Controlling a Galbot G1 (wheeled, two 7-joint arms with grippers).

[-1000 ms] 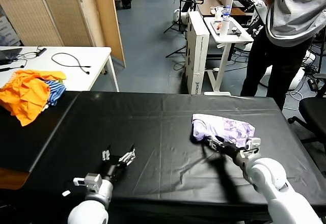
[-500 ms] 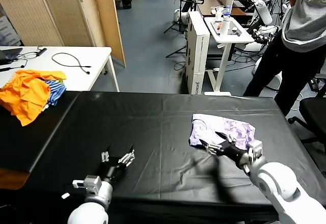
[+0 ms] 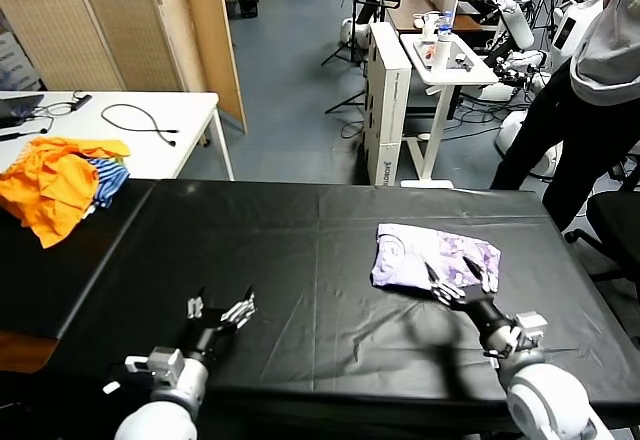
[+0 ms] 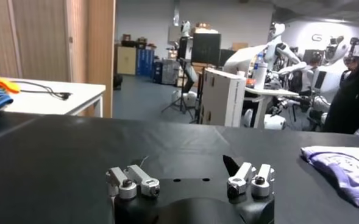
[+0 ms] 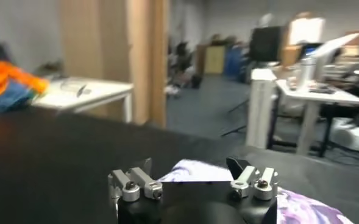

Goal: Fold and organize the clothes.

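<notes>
The pale lavender t-shirt (image 3: 433, 257) lies folded in a small bundle on the black table (image 3: 300, 240), right of centre, its purple-and-white print facing up. It also shows in the right wrist view (image 5: 197, 172) and at the edge of the left wrist view (image 4: 344, 170). My right gripper (image 3: 456, 282) is open and empty, over the shirt's near edge and apart from it. My left gripper (image 3: 220, 310) is open and empty over the bare near-left part of the table.
A heap of orange and blue-striped garments (image 3: 60, 185) lies at the table's far left corner. A white table (image 3: 130, 130) with cables stands behind it. A person (image 3: 590, 90) and a white cart (image 3: 445, 60) stand beyond the far right edge.
My right gripper has let go of the shirt and drawn back toward me, opening. The shirt has settled flat. My left gripper has drawn back slightly. The person has stepped right.
</notes>
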